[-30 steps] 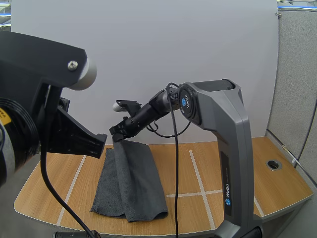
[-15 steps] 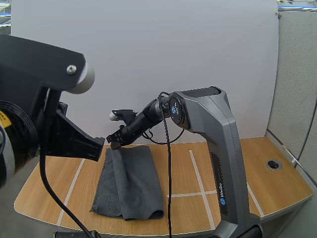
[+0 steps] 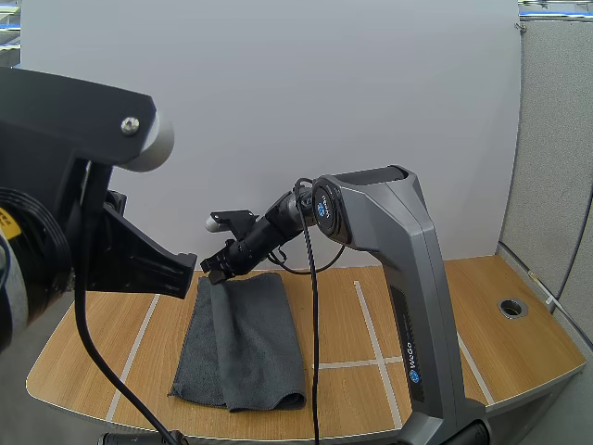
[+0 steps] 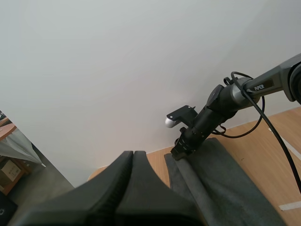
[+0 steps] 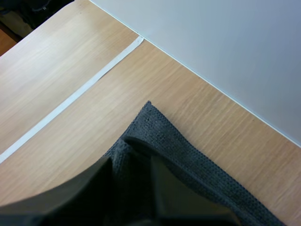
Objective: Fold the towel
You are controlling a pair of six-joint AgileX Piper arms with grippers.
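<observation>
— Right gripper [image 3: 215, 267], entry one: where is it, and how do its fingers stand?
— Low over the far edge of the towel [image 3: 246, 338]. Fingers [image 5: 70, 202] apart. A raised fold at the towel's far corner lies in the gap between them. Whether either finger touches the cloth cannot be told.
— Entry two, the towel?
— Dark grey, doubled lengthwise into a long strip. It lies flat on the wooden table [image 3: 519, 343], and its near end is rounded over in a fold.
— Entry three, left gripper [image 4: 133, 153]?
— Raised off to the towel's left, well apart from it. Its fingers are pressed together in one dark wedge with nothing between them.
— What stands in the way?
— Left arm's black housing [image 3: 65, 232] is close to the high camera. It hides a far bit of the table left of the towel and reaches just to the towel's far left corner. Right arm [image 3: 408, 278], grey, rises to the towel's right and reaches across to its far edge.
— Other items?
— White tape lines [image 3: 373, 343] on the tabletop, on either side of the towel. One round hole [image 3: 511, 307] in the tabletop, well to the towel's right. White panel [image 3: 324, 93] upright behind the towel.
</observation>
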